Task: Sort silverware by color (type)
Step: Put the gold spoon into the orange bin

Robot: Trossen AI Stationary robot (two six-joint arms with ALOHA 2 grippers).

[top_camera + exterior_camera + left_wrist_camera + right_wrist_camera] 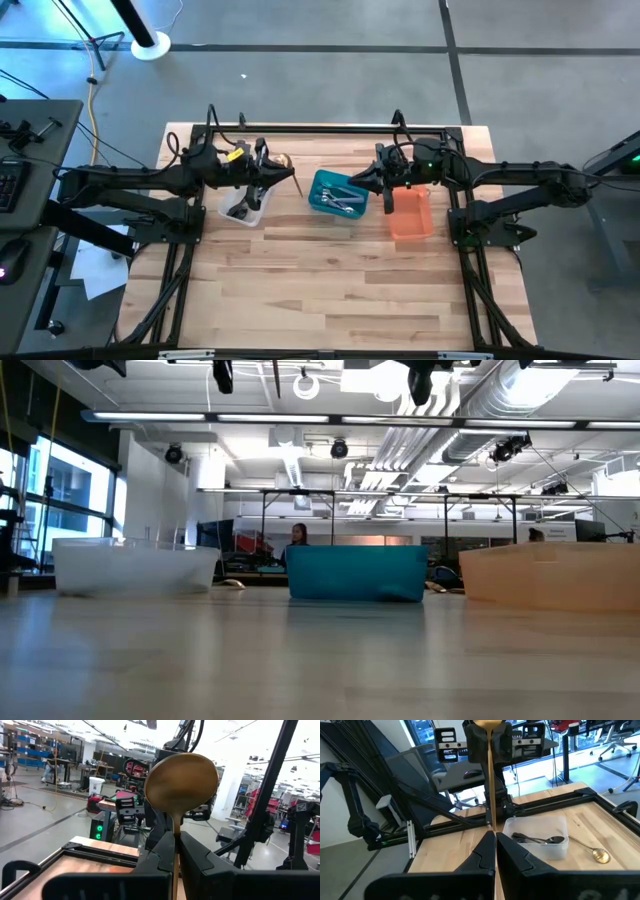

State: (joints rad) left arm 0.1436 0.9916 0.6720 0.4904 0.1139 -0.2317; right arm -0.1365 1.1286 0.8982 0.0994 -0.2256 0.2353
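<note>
My left gripper (283,180) is shut on a gold spoon (181,780) and holds it high above the table, between the clear bin (245,205) and the teal bin (337,192). My right gripper (492,834) is shut with nothing in it. It hovers level with its fingertips over the right end of the teal bin, facing the spoon. Dark spoons (540,839) lie in the clear bin and silver pieces (342,198) lie in the teal bin. A second gold spoon (596,853) lies flat on the table beside the clear bin. My left gripper pinches the gold spoon's neck, just under the bowl (176,827), between its two fingers. The fingers come about level from the table's left and lie across the spoon. The spoon stands upright, bowl above the fingers, and its handle (490,785) hangs below them, clear of the table.
The three bins stand in a row across the middle of the table, seen in the low view as clear (135,568), teal (355,572) and orange (550,575). A black frame (330,127) rims the table. Bare wood (330,290) fills the near half.
</note>
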